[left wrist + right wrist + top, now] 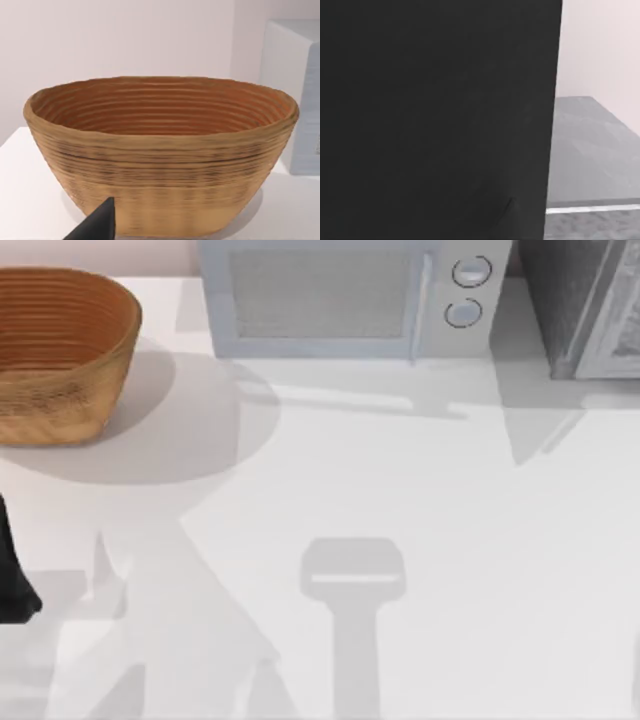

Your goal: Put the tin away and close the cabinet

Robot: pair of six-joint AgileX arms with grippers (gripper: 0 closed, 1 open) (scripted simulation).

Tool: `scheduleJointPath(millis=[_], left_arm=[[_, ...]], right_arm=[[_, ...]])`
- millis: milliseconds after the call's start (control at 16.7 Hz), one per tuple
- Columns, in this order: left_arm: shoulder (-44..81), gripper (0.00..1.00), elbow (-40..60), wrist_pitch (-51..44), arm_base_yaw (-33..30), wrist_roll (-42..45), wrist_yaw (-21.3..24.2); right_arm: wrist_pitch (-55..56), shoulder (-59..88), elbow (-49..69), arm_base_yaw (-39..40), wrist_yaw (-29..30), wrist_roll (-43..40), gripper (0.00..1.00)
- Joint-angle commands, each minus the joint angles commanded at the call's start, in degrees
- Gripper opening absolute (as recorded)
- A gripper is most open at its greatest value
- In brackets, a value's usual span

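Two big boxes are standing along the back of the surface [420, 540]: the white microwave [330, 295] and, right of it, the cabinet [585, 305]. My left pincer [97, 225] is hanging just before the basket [60, 350], left of the microwave; whether it is wide or narrow I cannot tell. I am seeing no tin. Plenty of bare room is lying in front of the microwave
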Motion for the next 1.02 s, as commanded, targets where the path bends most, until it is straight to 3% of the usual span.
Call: scheduleJointPath(millis=[360, 720, 1020], left_arm=[[0.0, 1.0, 0.0, 0.0, 0.0, 0.0, 0.0], [0.0, 1.0, 0.0, 0.0, 0.0, 0.0, 0.0], [0.0, 1.0, 0.0, 0.0, 0.0, 0.0, 0.0]], right_arm=[[-0.62, -0.53, -0.32, 14.91, 15.32, -0.49, 1.0], [-1.58, -1.04, -1.38, 36.39, 36.09, -0.66, 1.0], [-2.16, -1.47, -2.87, 42.06, 41.0, -0.54, 1.0]])
